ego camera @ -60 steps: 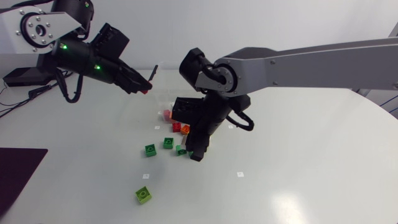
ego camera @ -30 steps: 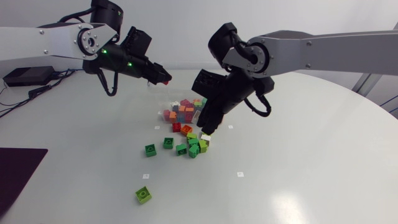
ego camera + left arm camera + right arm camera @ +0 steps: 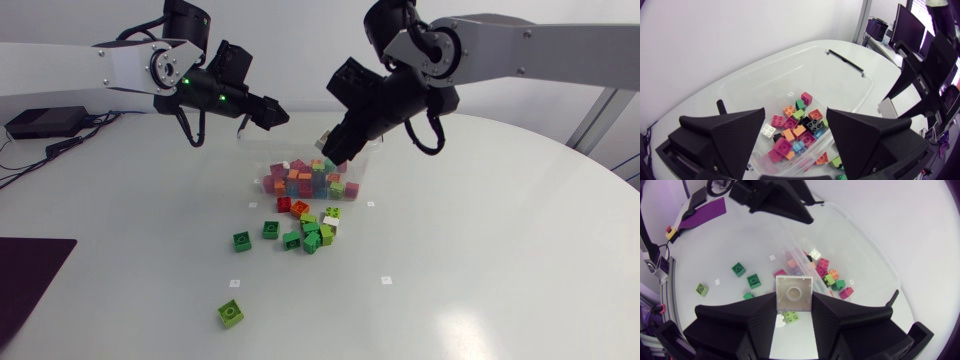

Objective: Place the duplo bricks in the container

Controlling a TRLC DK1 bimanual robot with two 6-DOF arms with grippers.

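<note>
Our right gripper [image 3: 794,307] clasps a white brick [image 3: 794,294] over the container [image 3: 840,85]; next we release; left gripper [image 3: 796,117] gapes empty.

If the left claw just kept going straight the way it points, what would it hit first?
Probably the duplo bricks piled in the clear container, which the open left gripper points down into; depth is hard to judge.

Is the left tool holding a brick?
No, the black left tool is open and empty, poised above the clear plastic container.
</note>
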